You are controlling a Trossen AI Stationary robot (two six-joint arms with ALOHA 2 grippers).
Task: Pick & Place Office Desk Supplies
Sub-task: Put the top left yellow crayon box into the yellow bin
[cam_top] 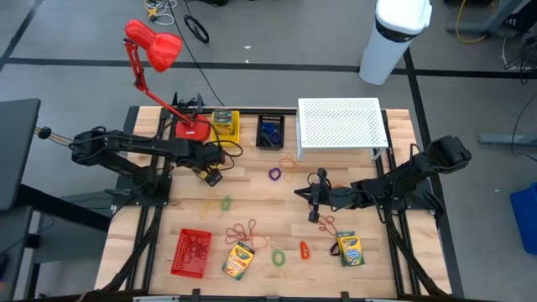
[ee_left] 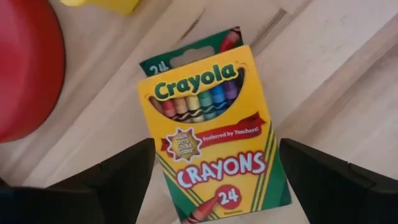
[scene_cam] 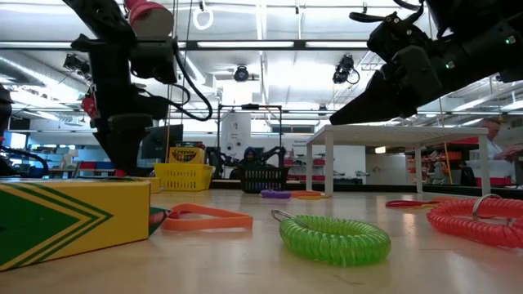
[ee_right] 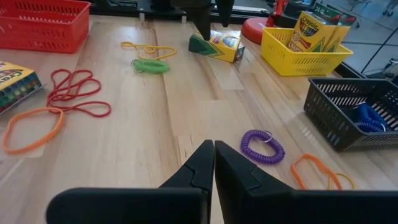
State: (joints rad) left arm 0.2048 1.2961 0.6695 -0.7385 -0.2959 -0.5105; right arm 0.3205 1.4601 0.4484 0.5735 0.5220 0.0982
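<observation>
Left gripper [cam_top: 214, 176]: I see its fingers [ee_left: 112, 180] spread wide, one on each side of a crayon box [ee_left: 211, 134] lying flat on the table [cam_top: 252, 201]; neither finger touches it. It sits just in front of the lamp's red base [cam_top: 191, 130].
Right gripper [ee_right: 213, 155]: I have it waiting over the middle-right of the table, fingertips pressed together, nothing between them.
Crayon box under left gripper: face up, "Crayola Crayons 24" readable, next to the red base.
Yellow basket [cam_top: 226, 126]: at the back of the table, another crayon box [ee_right: 314, 28] standing in it.
Black basket [cam_top: 270, 132]: right of the yellow one, a blue coil [ee_right: 368, 116] inside.
Red basket [cam_top: 191, 252]: front left, red bands in it.
Front boxes: one crayon box [cam_top: 238, 261] beside the red basket, one more [cam_top: 349, 248] front right.
Loose pieces: purple coil [cam_top: 274, 174] mid-table, green coil [cam_top: 278, 257] and red-orange coil [cam_top: 304, 249] near the front, red rubber bands [cam_top: 248, 232] between them.
White riser [cam_top: 340, 127]: back right, beside the black basket.
</observation>
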